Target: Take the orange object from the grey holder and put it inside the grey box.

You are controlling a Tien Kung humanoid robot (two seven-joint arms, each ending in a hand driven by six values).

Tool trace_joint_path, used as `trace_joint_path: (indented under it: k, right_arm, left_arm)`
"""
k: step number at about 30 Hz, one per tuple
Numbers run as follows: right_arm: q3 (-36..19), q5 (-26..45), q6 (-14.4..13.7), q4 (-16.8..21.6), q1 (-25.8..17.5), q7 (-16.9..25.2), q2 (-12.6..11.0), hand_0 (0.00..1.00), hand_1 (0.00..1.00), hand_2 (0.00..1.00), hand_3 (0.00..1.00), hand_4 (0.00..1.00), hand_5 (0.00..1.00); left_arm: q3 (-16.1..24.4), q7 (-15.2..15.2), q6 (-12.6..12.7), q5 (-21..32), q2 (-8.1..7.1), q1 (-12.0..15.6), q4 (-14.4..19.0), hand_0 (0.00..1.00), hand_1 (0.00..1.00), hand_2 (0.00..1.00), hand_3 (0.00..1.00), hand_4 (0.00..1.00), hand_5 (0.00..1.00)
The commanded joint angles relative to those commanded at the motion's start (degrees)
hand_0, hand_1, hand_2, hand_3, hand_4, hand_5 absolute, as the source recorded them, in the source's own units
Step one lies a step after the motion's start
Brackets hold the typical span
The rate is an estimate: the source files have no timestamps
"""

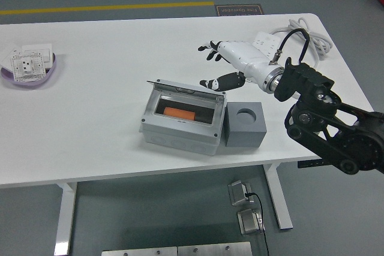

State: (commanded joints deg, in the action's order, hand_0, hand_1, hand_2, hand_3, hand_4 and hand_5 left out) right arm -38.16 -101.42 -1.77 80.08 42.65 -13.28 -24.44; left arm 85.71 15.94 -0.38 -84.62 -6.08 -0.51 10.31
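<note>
Nearest you, below and left of the right hand's fingers, the grey box [183,118] sits with its lid tipped up at the back, and the orange object [180,113] lies inside it, so that part of the job is done. Just right of the box, almost under the thumb but lower, stands the grey holder [245,125], its round socket bare. Your right hand [231,64] hangs above the table [108,88], behind both, with the fingers [210,48] loosely spread and the thumb apart from them, gripping nothing. Behind the wrist, to the fingers' right, lies a power strip [264,43] with its cord [312,34]. Far off to the fingers' left, a purple bowl [29,71] holds white socket plates.
</note>
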Motion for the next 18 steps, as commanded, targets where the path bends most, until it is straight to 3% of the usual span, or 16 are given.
trace_joint_path:
  k: [13,18]
  right_arm:
    - [-3.38,4.52,-2.91,-13.05,1.18,5.59,4.45,0.663,0.660,0.733,0.862,0.852,0.407]
    - [-3.23,3.99,-3.45,-12.65,0.43,5.71,3.91,0.663,0.651,0.728,0.853,0.856,0.414]
  left_arm:
    - [-0.41,-0.04,-0.05,0.00,0.23,-0.04,0.00,0.692,0.683,0.683,0.803,0.727,0.363]
    - [-1.19,-0.47,-0.05,0.81,0.20,-0.33,0.00,0.691,0.683,0.684,0.803,0.727,0.364]
